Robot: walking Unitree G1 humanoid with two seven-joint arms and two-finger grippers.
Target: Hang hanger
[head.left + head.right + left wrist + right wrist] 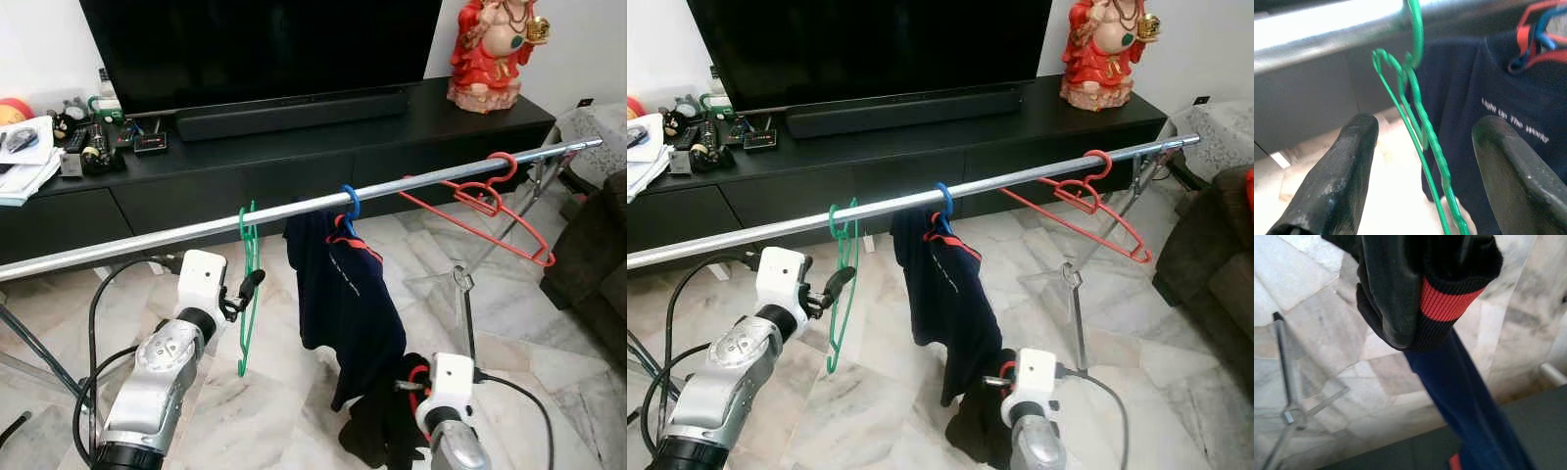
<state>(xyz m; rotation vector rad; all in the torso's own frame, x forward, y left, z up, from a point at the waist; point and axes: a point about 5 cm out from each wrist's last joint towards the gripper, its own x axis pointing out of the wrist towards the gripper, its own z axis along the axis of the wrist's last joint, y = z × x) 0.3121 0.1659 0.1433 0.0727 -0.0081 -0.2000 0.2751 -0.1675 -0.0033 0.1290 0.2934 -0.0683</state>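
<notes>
Left-centre of the frame, the green hanger [247, 284] hangs hooked on the rail [294, 210], its long axis vertical. The left gripper [1420, 161] is nearest, jaws released either side of its wires. The right gripper [1400, 298] is clenched on a dark sleeve [1449, 308].

Even indoor daylight, head views sharp w/ soft shadows on the pale marble floor [294, 411]. Glare whitens the long silver metal rail [1327, 34] in left wrist view; thin green wire hanger [1420, 132] and black fingers [1337, 171] blurred close-up.

A green hanger [247, 284], a blue hanger [349, 204] and red hangers [480, 201] are shown; the navy shirt [343, 304] is trimmed red.
</notes>
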